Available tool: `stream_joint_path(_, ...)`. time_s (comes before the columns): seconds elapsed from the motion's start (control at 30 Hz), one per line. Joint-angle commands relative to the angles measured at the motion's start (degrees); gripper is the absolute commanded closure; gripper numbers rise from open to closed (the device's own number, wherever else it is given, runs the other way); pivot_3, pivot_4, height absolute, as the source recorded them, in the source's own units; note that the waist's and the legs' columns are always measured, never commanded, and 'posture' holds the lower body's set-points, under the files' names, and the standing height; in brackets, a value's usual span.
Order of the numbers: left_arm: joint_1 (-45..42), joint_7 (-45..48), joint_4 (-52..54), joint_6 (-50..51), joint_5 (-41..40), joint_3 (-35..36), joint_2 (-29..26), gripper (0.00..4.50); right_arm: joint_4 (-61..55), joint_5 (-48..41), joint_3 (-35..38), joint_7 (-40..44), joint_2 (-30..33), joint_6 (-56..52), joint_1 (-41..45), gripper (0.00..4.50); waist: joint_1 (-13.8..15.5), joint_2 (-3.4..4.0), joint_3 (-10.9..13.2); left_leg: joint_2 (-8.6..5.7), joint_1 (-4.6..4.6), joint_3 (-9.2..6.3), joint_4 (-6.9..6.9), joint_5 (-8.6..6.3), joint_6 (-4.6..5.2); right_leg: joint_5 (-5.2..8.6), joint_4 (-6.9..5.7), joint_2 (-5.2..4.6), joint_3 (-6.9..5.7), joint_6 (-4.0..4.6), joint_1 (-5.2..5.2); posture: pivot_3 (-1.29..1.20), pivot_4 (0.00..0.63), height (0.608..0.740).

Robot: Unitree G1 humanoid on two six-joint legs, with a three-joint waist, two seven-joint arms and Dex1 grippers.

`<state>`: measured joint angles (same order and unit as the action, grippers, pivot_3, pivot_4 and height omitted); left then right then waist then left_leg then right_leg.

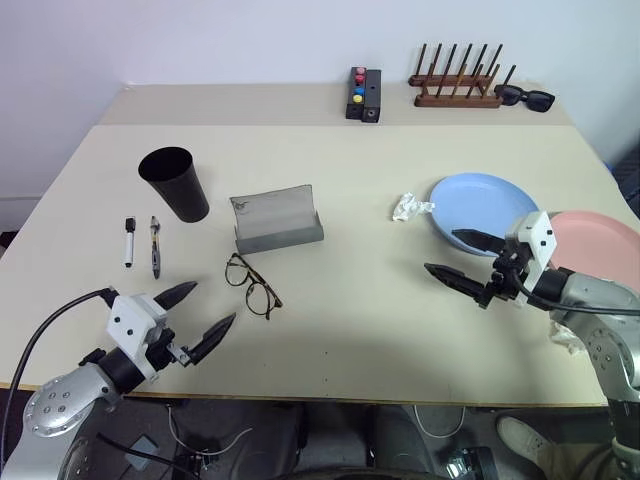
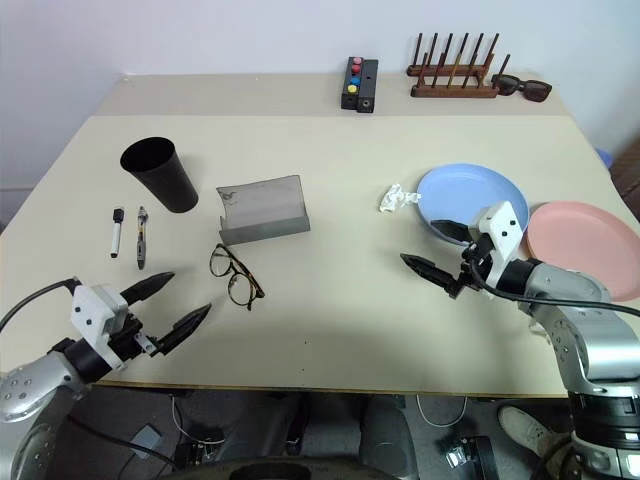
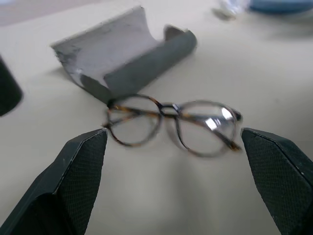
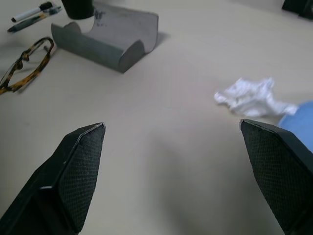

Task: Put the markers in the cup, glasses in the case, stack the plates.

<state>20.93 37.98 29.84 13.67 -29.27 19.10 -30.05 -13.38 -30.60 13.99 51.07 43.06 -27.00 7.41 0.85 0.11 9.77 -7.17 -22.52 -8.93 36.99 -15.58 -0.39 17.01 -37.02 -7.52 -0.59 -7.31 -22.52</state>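
Note:
The thin tortoiseshell glasses [image 1: 252,285] lie folded on the table just in front of the open grey case [image 1: 277,220]. Left of them lie two markers, a white one [image 1: 129,241] and a dark one [image 1: 155,246], below the black cup [image 1: 175,183]. At the right, the blue plate [image 1: 482,213] and the pink plate [image 1: 597,246] sit side by side. My left gripper [image 1: 202,312] hangs open near the front edge, pointing at the glasses [image 3: 171,122]. My right gripper [image 1: 460,257] is open and empty, hovering just in front of the blue plate.
A crumpled white tissue [image 1: 410,207] lies left of the blue plate. At the back stand a wooden peg rack [image 1: 458,82], black sunglasses [image 1: 524,97] and a black box with coloured buttons [image 1: 363,94]. A black cable [image 1: 50,325] loops off my left wrist.

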Motion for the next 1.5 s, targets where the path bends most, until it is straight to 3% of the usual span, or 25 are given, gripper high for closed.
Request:
stream_joint_path(0.03,-2.24,-5.85,3.40,6.38,-8.58,4.68,1.07,0.04,-0.47,-0.27,-0.73,1.24,0.25,1.41,2.95,0.00,-0.02,0.00,0.00,0.00,0.00,0.00,0.00,0.00,0.00,0.00,-0.01,0.00,0.00,-0.01,-0.01,0.00,0.150,0.740)
stream_joint_path(0.23,-6.78,-20.05,6.76,17.41,-17.93,8.58,2.19,0.04,0.98,0.09,-6.58,5.69,-0.68,2.86,11.18,0.00,-0.11,-0.02,0.01,0.00,0.01,-0.01,0.00,0.02,-0.03,-0.01,-0.05,0.02,0.01,-0.03,-0.02,0.00,0.150,0.740)
stream_joint_path(0.57,-15.83,-43.22,6.49,32.96,-18.31,6.34,5.95,0.04,7.07,-1.27,-10.99,12.35,-7.77,9.10,16.97,0.00,0.04,-0.17,0.08,-0.01,0.01,-0.01,0.05,0.17,-0.29,-0.04,-0.06,0.15,0.05,-0.06,0.00,0.00,0.150,0.740)
stream_joint_path(0.87,-26.98,-48.90,-1.30,39.44,-13.87,4.46,5.71,0.04,11.73,-1.80,-9.83,15.19,-10.48,12.76,16.11,0.00,-0.27,-0.18,0.08,0.01,0.02,0.06,0.04,0.23,-0.41,-0.06,-0.14,0.24,0.19,-0.07,-0.11,0.00,0.150,0.740)
stream_joint_path(1.07,-28.49,-53.89,-2.97,39.29,-9.93,6.78,9.50,0.04,10.16,-3.11,-10.44,14.66,-12.46,11.83,17.17,0.00,-0.11,-0.20,0.09,0.05,0.02,0.20,0.05,0.24,-0.42,-0.07,-0.15,0.27,0.31,-0.08,-0.16,0.00,0.150,0.740)
stream_joint_path(1.5,-31.72,-55.37,-5.60,39.90,-6.62,10.69,10.34,0.04,12.66,-1.61,-13.36,16.09,-15.94,12.80,17.79,0.00,-0.13,-0.22,0.10,0.05,0.02,0.22,0.06,0.24,-0.43,-0.08,-0.17,0.28,0.32,-0.10,-0.18,0.00,0.150,0.740)
